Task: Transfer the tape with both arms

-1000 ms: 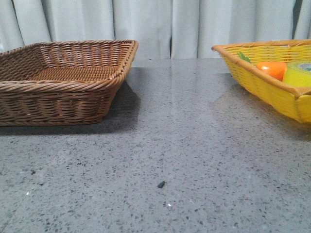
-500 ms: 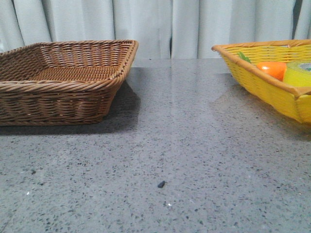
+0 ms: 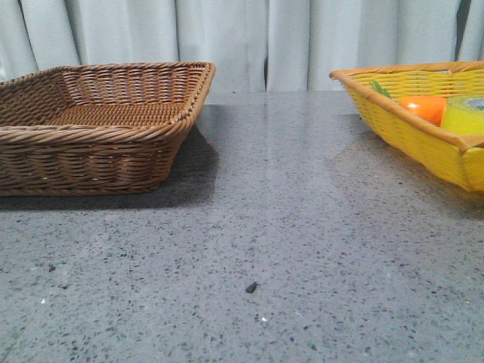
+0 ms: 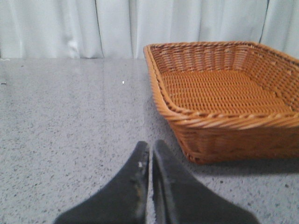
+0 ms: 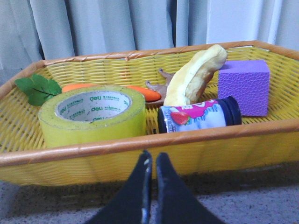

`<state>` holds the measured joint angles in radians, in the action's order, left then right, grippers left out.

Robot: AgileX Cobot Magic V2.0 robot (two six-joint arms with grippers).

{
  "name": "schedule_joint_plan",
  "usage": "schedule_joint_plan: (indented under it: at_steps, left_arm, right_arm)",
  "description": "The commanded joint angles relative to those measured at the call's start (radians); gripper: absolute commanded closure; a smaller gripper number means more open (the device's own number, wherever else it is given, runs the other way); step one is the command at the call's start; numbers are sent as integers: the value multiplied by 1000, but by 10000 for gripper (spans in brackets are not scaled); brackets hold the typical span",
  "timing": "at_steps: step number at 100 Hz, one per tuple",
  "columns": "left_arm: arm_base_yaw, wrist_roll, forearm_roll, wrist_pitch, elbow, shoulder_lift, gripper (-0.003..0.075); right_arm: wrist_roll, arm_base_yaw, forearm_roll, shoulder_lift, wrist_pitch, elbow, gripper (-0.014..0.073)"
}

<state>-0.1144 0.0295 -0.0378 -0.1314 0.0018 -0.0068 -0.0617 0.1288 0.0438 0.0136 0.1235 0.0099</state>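
Observation:
The tape [image 5: 93, 116], a wide yellow roll with a white core and green "deli" print, lies flat in the yellow basket [image 5: 140, 144], towards its near rim. In the front view it shows at the right edge [image 3: 467, 115] inside the yellow basket [image 3: 401, 125]. My right gripper [image 5: 152, 156] is shut and empty, low over the table just outside the basket's near wall. My left gripper [image 4: 151, 145] is shut and empty over the grey table, beside the near corner of the brown wicker basket [image 4: 224, 121]. Neither gripper shows in the front view.
The yellow basket also holds an orange carrot with a green leaf [image 5: 140, 92], a yellow banana-like item [image 5: 194, 74], a purple block [image 5: 244, 86] and a small lying jar [image 5: 198, 116]. The brown basket [image 3: 98, 128] stands at the left with nothing in it. A dark speck [image 3: 250, 287] lies on the table.

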Motion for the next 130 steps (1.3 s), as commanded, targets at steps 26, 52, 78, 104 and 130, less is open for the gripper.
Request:
schedule_joint_plan:
  at_steps: [26, 52, 78, 104, 130]
  left_arm:
    - [4, 10, -18, 109, -106, 20, 741]
    - [4, 8, 26, 91, -246, 151, 741]
    - [4, 8, 26, 81, -329, 261, 741]
    - [4, 8, 26, 62, -337, 303, 741]
    - [4, 8, 26, 24, -337, 303, 741]
  right_arm:
    - [8, 3, -139, -40, 25, -72, 668]
    - [8, 3, -143, -193, 156, -280, 656]
    - [62, 3, -145, -407, 289, -511, 592]
    - [79, 3, -145, -629, 417, -707, 297]
    - [157, -99, -147, -844, 603, -888, 297]
